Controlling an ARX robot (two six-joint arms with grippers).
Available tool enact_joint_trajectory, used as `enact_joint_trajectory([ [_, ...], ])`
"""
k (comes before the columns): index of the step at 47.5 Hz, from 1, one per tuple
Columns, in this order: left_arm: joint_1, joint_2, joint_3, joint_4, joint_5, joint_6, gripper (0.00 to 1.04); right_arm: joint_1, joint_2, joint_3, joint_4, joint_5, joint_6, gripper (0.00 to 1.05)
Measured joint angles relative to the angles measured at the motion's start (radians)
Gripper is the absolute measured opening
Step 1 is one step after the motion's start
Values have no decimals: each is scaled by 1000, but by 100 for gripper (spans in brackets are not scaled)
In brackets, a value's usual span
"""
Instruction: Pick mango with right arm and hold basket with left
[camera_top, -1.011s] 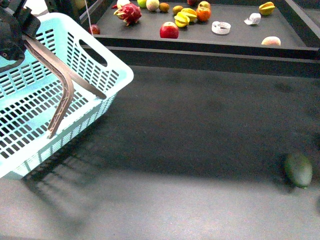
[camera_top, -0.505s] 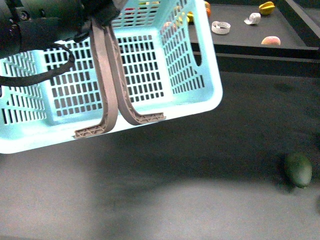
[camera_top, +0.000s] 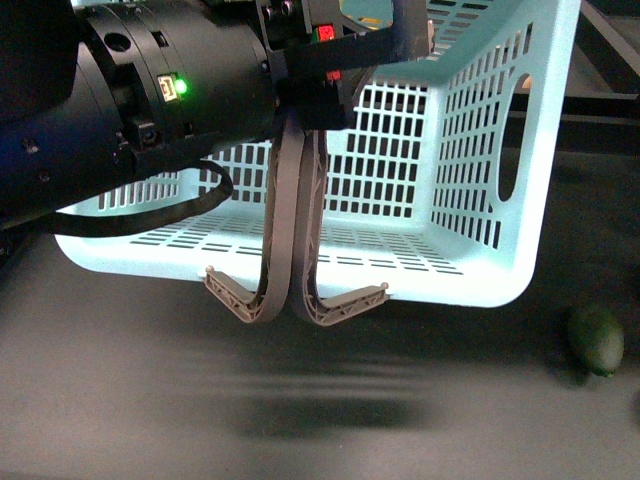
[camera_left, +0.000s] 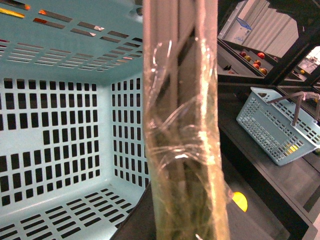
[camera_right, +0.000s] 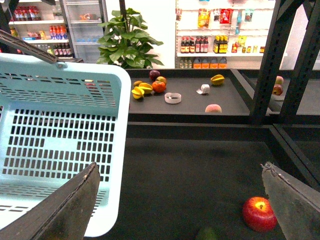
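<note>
basket (camera_top: 540, 200) lifted rightward, corner near green fruit (camera_top: 597, 340)

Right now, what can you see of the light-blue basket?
The basket is light-blue plastic with slotted walls and an oval hand hole. It hangs tilted above the dark table, its opening turned toward the front camera. The left hand grips its two grey-brown handles, wrapped in clear film. The inside parts in view are empty.

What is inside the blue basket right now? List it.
Nothing shows inside the basket, only bare slotted walls and floor. Its handle, close to the left wrist camera, hides a strip of the interior.
</note>
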Motion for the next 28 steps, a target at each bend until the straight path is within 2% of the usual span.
enact_joint_trajectory([
  [28,6,5,-53,48,35,26,9,0,0,0,0,0,0,97],
])
